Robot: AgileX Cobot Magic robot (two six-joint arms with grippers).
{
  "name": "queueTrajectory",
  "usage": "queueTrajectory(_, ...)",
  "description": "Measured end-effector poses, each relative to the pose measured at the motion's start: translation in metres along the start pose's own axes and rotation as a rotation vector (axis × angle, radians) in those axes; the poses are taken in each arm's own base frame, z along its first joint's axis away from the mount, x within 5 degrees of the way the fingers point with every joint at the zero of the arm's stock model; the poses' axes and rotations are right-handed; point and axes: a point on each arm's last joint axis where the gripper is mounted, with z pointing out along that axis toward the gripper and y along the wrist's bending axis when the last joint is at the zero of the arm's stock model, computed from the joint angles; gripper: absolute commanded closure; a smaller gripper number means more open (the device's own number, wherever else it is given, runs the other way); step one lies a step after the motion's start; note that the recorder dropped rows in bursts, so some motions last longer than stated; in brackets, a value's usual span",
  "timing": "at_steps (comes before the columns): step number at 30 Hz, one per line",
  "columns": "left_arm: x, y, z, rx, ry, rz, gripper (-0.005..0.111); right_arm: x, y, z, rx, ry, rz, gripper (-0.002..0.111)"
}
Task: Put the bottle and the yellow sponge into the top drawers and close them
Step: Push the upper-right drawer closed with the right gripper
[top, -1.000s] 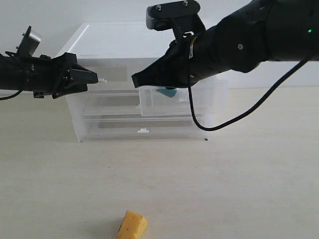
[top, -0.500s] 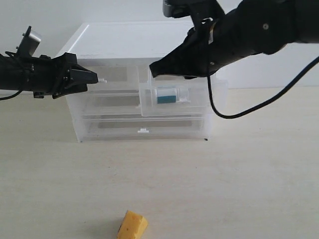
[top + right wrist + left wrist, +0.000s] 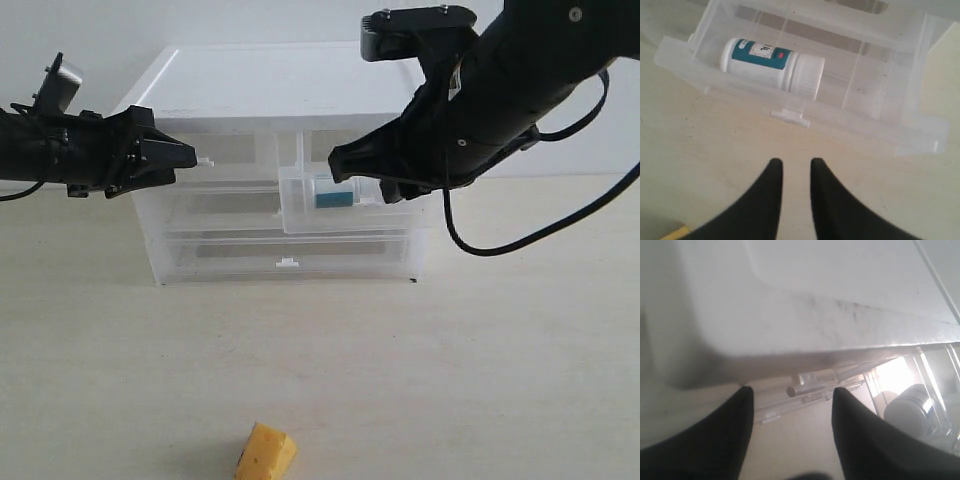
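The white bottle [image 3: 333, 193] with its teal label lies on its side in the pulled-out right top drawer [image 3: 400, 215]; it also shows as the bottle [image 3: 771, 65] behind the drawer's tab handle [image 3: 790, 117]. My right gripper [image 3: 338, 166] hangs above that drawer's front, and the right gripper [image 3: 793, 164] is empty, its fingers only a narrow gap apart. The left top drawer [image 3: 235, 150] is pushed in. My left gripper [image 3: 190, 157] stands open at its handle [image 3: 807, 388], and the left gripper [image 3: 792, 392] holds nothing. The yellow sponge [image 3: 266, 452] lies on the table near the front.
The white-topped cabinet [image 3: 270, 80] stands at the back, with two full-width drawers [image 3: 288, 255] shut below. A black cable [image 3: 500, 245] loops down from the right arm beside the cabinet. Pale tabletop [image 3: 480, 370] spreads between cabinet and sponge.
My right gripper has moved level to the right above the right top drawer, leaving the bottle lying inside. The left arm has not moved.
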Motion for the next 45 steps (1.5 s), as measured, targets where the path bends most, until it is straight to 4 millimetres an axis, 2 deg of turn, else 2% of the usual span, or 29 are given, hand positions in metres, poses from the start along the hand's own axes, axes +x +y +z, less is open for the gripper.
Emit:
queueTrajectory(1, 0.0, 0.0, 0.0, 0.0, 0.0, 0.0, 0.059, 0.0, 0.001, 0.0, -0.007, -0.005, 0.01, 0.042)
queueTrajectory(2, 0.0, 0.0, 0.0, 0.0, 0.0, 0.0, 0.059, -0.001, 0.001, 0.0, -0.013, -0.009, 0.015, 0.034)
queueTrajectory(3, 0.0, 0.0, 0.0, 0.0, 0.0, 0.0, 0.059, -0.001, 0.002, 0.0, -0.018, -0.015, 0.019, 0.034)
queueTrajectory(8, 0.0, 0.0, 0.0, 0.0, 0.0, 0.0, 0.059, 0.0, 0.003, 0.009, -0.024, 0.004, 0.03, 0.053)
queueTrajectory(14, 0.0, 0.0, 0.0, 0.0, 0.0, 0.0, 0.059, 0.008, 0.005, 0.046, -0.023, 0.056, 0.028, 0.046)
queueTrajectory(17, 0.0, 0.0, 0.0, 0.0, 0.0, 0.0, 0.059, 0.006, 0.006, 0.056, -0.034, 0.019, 0.027, 0.046)
queueTrajectory(25, 0.0, 0.0, 0.0, -0.004, 0.001, 0.002, 0.059, -0.018, 0.008, 0.049, -0.039, -0.135, -0.024, 0.046)
queueTrajectory(30, 0.0, 0.001, 0.0, -0.009, 0.001, 0.005, 0.059, -0.032, 0.009, 0.054, -0.035, -0.186, -0.036, 0.046)
queueTrajectory(37, 0.0, 0.001, 0.0, -0.009, 0.001, 0.005, 0.059, -0.034, -0.007, 0.076, -0.011, -0.198, -0.008, 0.046)
queueTrajectory(41, 0.0, 0.001, 0.0, -0.009, 0.001, 0.005, 0.059, -0.038, -0.018, 0.079, -0.001, -0.225, 0.018, 0.046)
queueTrajectory(45, 0.0, 0.001, 0.0, -0.01, 0.0, 0.005, 0.059, -0.039, -0.019, 0.079, -0.006, -0.235, 0.036, 0.046)
